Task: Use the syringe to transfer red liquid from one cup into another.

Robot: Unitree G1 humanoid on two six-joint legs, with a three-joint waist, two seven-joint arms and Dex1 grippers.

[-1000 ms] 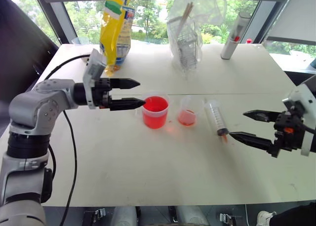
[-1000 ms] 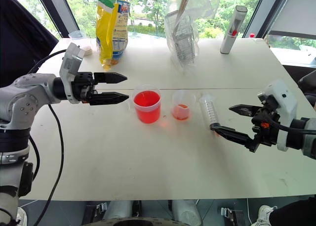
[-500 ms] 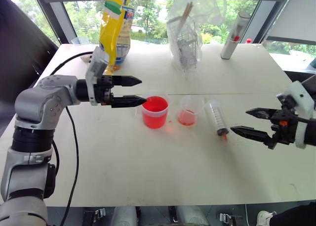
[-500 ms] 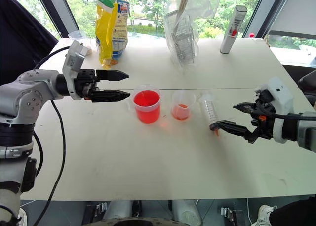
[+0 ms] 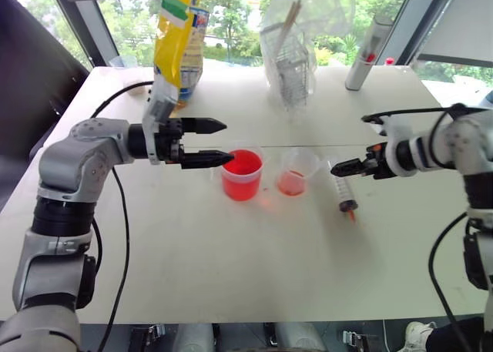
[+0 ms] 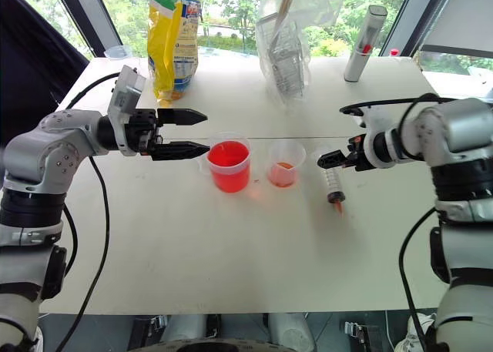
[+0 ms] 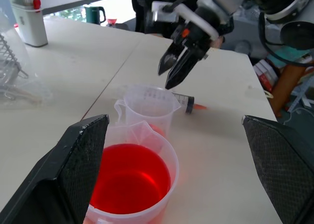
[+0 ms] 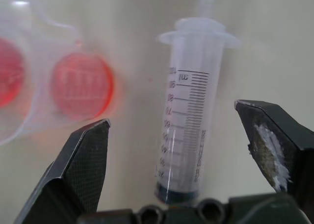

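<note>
Syringe (image 5: 340, 187) lies flat on table (image 5: 231, 252), just right of smaller cup (image 5: 296, 172), nozzle toward near edge. Right gripper (image 8: 181, 150) spread wide, poised over barrel, straddling it for pickup, no contact yet. Left gripper (image 5: 218, 142) open, empty, level beside larger cup (image 5: 243, 174) on its left, likely ready to steady it. Larger cup about half full of red liquid (image 7: 130, 177); smaller holds a little. Syringe plunger end cut off in right wrist view; barrel looks empty.

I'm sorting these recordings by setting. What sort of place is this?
Probably a lab or office test room: a plain white table by large windows with trees outside, holding a syringe and measuring cups of red liquid.
</note>
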